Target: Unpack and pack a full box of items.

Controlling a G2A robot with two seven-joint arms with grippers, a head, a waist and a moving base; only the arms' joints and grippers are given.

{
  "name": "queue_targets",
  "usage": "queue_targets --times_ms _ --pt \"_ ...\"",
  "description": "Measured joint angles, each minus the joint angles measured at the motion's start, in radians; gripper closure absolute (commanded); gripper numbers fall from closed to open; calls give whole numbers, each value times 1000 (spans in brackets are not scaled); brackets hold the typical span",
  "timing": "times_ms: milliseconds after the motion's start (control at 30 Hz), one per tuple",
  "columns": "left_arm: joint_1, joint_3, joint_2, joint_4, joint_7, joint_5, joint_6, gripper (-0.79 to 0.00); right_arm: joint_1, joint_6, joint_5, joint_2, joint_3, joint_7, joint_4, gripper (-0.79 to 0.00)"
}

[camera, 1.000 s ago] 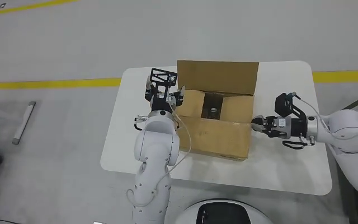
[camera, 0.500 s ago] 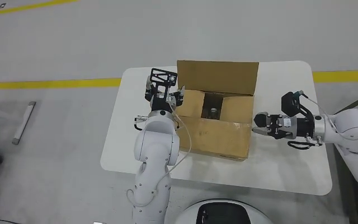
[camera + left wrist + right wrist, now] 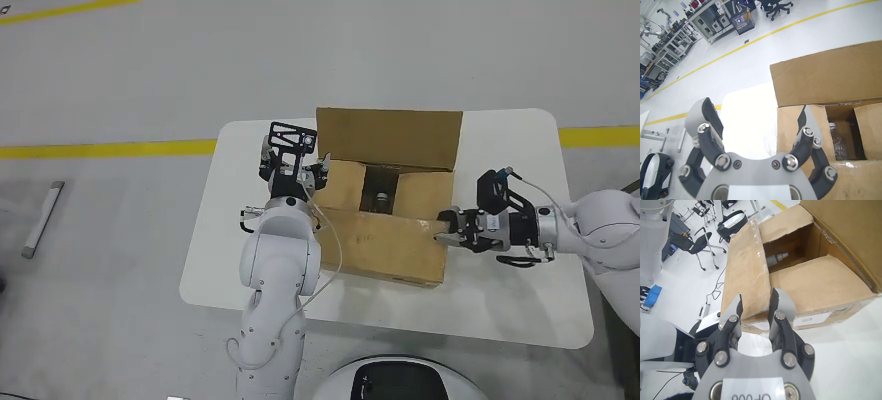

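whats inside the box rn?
A clear bottle shows through the gap between the box flaps. The flaps cover the rest, so anything else inside is hidden.

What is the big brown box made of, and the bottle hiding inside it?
The box looks like corrugated cardboard, matte brown: wavy layers show along its cut edges. A shiny film on one flap looks like clear tape. The bottle seems to be clear plastic, see-through and crinkly with a pale cap, though it is partly hidden.

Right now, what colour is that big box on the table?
The box is plain brown cardboard. The top view shows it best.
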Motion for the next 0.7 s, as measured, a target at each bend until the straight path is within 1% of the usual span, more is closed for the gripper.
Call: queue_targets --times_ms 33,200,367,467,567,700 --pt "0 0 0 0 0 0 0 -785 4 0 -1 1 -5 3 2 0" --pt "0 0 0 0 0 0 0 -785 14 1 -14 6 -6 14 -13 0" --pt "6 0 1 0 17 1 -3 -785 11 -17 9 18 34 5 -43 0" --pt "-6 5 3 5 18 8 -21 -785 7 -38 17 26 66 -11 -57 0" --pt "-31 15 2 20 -19 16 -42 -785 6 -58 -6 32 101 -41 -69 0" --pt "-75 45 -2 42 -97 19 -85 -785 -2 -88 -108 35 151 -116 -104 0"
